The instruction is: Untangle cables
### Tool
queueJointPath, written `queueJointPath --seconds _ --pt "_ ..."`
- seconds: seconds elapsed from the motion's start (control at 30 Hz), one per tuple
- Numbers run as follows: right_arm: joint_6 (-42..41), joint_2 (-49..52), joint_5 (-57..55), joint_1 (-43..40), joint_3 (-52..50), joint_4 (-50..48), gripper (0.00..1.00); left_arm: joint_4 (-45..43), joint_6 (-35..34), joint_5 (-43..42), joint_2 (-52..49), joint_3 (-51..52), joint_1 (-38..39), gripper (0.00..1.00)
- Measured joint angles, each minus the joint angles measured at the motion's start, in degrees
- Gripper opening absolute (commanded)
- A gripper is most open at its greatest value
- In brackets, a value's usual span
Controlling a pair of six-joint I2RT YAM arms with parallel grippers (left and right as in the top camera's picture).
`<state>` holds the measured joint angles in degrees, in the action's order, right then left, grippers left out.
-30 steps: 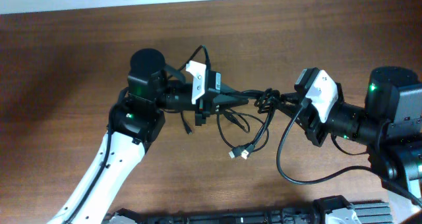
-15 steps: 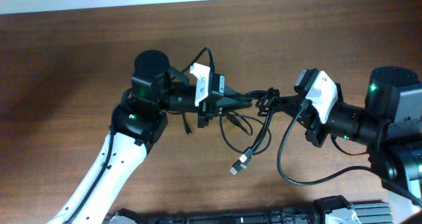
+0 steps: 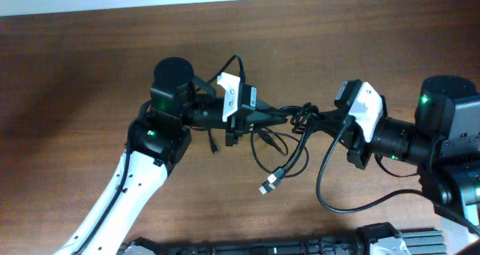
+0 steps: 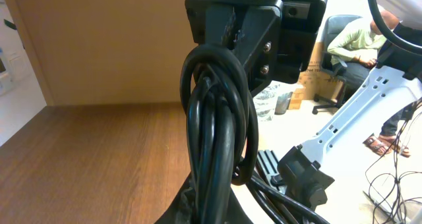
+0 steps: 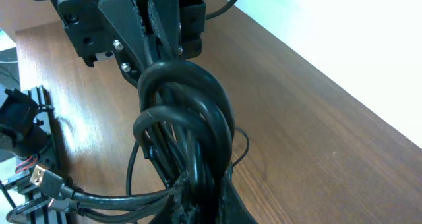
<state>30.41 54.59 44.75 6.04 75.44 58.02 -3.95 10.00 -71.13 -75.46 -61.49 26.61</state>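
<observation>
Overhead, the left gripper is clamped on the cables, whose knot is stretched between it and the right gripper, likewise clamped. The knot looks tight and loops dangle below, so untangling seems barely begun.

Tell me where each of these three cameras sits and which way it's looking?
Overhead: above the table, looking straight down; both arms show, the left gripper and right gripper pinching the cables between them.
Left wrist: on the left arm, looking along its own dark fingers at the cables and the right gripper beyond.
Right wrist: on the right arm, facing back at the left gripper.
Shared: the two wrist views face each other over the same cables.
</observation>
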Motion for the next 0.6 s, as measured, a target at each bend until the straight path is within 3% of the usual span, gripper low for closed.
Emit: queueJointPath --seconds 0.13,0.17,0.2,0.23,0.27,0.6 --pt "0.00 0.00 0.02 0.00 0.00 0.00 0.04 0.00 0.00 0.02 0.00 0.00 0.00 0.07" --pt "0.00 0.00 0.07 0.00 0.00 0.00 0.04 0.00 -0.02 0.00 0.00 0.00 0.00 0.20" --pt "-0.02 0.00 0.20 0.00 0.00 0.00 0.04 0.02 -0.09 0.00 0.00 0.00 0.00 0.54" --pt "-0.07 0.00 0.20 0.00 0.00 -0.02 0.04 -0.07 -0.17 -0.02 0.00 0.00 0.00 0.82" --pt "-0.04 0.00 0.17 0.00 0.00 -0.11 0.04 -0.04 -0.13 -0.04 0.00 0.00 0.00 0.99" --pt "-0.04 0.00 -11.17 0.00 0.00 3.52 0.04 -0.24 -2.64 -0.66 0.02 0.00 -4.11 0.99"
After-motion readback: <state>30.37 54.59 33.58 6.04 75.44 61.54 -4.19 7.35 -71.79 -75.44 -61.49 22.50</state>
